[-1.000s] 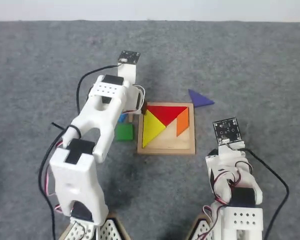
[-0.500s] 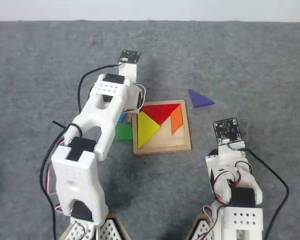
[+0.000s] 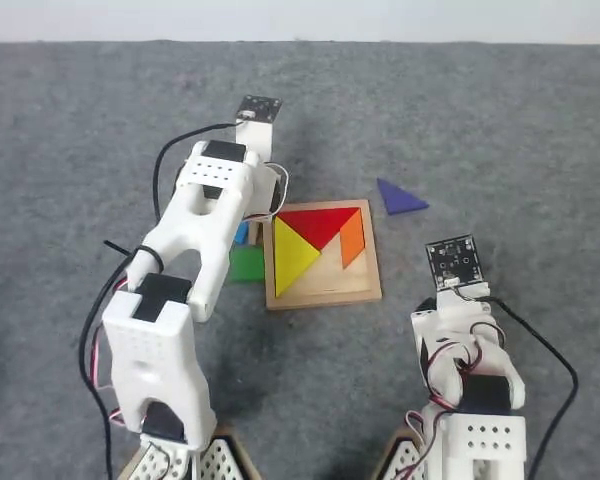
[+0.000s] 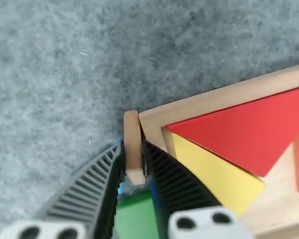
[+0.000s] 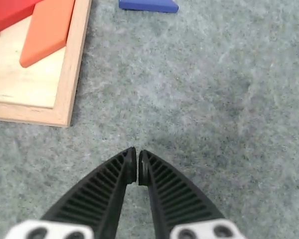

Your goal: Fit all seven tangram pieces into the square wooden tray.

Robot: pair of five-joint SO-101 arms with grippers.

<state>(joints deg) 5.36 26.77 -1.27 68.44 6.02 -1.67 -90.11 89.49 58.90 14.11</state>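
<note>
Tangram pieces: light, stiff, flat wood by the look (pinch across two opposite edges, low down).
Green piece (image 3: 246, 264): on the worktop (image 3: 500, 120), just left of the tray (image 3: 320, 293).
Left tool (image 4: 132, 147): clamped on a thin wooden piece (image 4: 131, 127) stood on edge, touching the tray's corner.
Tray: holds yellow triangle (image 3: 292, 255), red triangle (image 3: 320, 222), orange piece (image 3: 352, 240).
Purple triangle (image 3: 400, 198): loose, near the tray's far right corner.
Right tool (image 5: 137, 167): closed, empty, above the worktop.

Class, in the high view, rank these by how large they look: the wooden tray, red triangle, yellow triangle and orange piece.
1. wooden tray
2. red triangle and yellow triangle: they look alike, so not ranked apart
3. orange piece
</note>
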